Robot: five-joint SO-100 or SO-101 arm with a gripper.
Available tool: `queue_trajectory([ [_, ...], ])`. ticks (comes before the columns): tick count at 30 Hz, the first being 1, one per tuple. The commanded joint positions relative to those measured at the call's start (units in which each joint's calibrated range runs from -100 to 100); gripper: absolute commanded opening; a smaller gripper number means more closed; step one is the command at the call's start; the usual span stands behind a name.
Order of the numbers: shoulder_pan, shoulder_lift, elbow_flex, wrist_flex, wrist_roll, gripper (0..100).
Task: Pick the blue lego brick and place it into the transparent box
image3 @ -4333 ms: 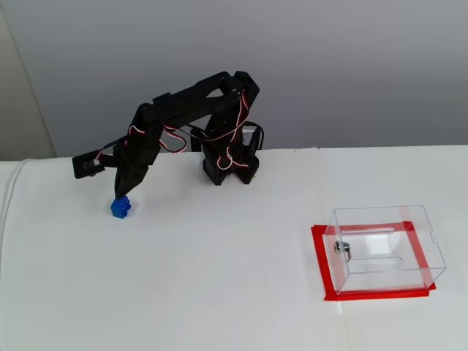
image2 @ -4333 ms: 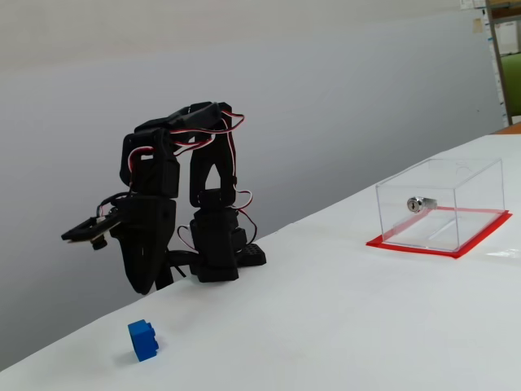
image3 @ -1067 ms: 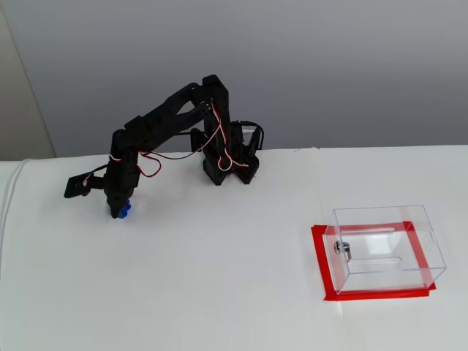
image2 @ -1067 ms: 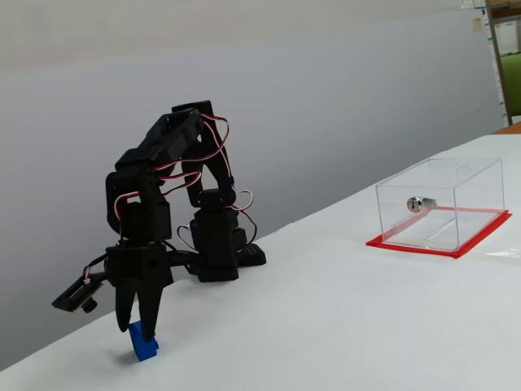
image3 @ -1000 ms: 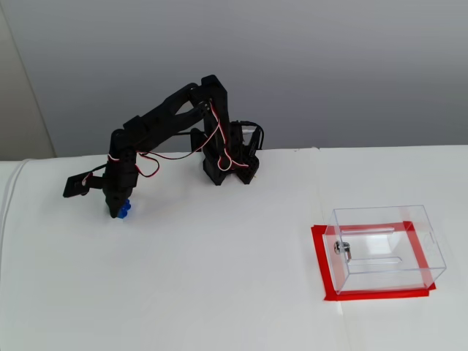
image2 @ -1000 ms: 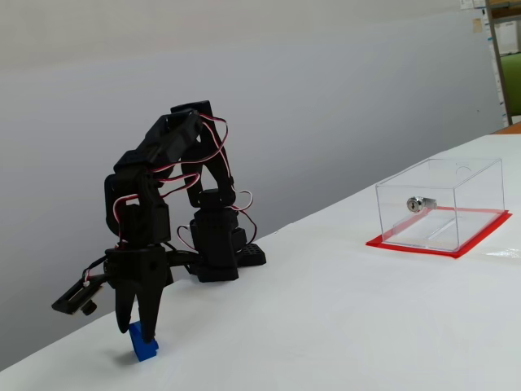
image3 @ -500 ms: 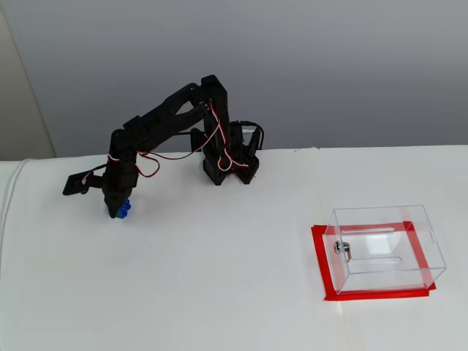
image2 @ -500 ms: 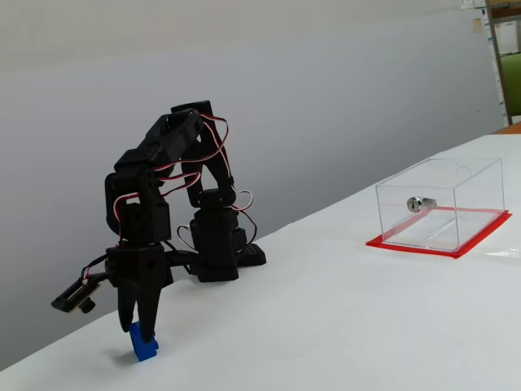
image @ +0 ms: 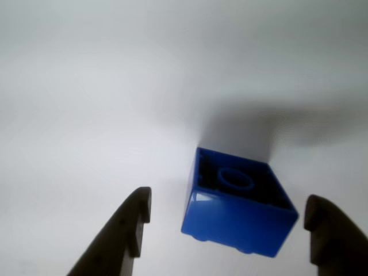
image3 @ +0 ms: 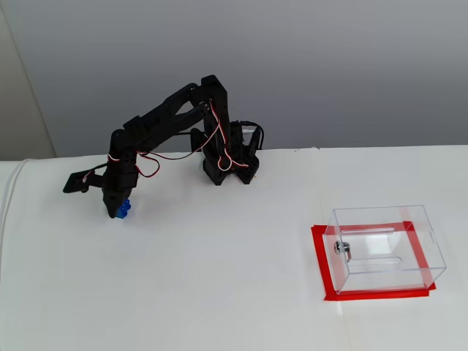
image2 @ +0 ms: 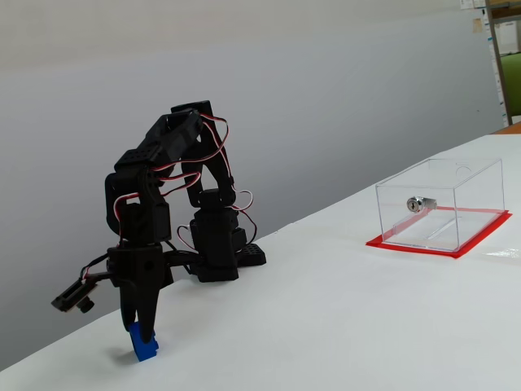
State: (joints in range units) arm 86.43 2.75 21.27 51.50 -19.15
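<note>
Glossy blue lego brick (image: pixel 238 207), hollow underside showing, near bench (image3: pixel 219 278) left edge; pincer (image: pixel 230 230) spread, straddling it untouched.

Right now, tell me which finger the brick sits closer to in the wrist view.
The right-hand finger: the blue lego brick nearly reaches it, while a wider gap separates it from the left-hand finger.

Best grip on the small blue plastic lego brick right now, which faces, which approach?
Grip the small blue plastic lego brick by its two flat side walls, coming straight down from above. In the wrist view it lies tipped with its hollow underside showing, already between the open fingers of the gripper, nearer the right one. Shift slightly right, then close.
</note>
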Motion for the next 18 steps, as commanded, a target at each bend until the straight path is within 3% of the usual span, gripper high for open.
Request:
queue_trajectory([
  [1, 0.3, -0.4, -2.2, -0.1, -0.9, 30],
  [10, 0.3, -0.4, -2.2, -0.2, -0.9, 29],
  [14, 0.3, 0.5, -2.3, -0.6, -0.6, 20],
  [18, 0.4, 1.4, -2.6, -0.6, -0.5, 19],
])
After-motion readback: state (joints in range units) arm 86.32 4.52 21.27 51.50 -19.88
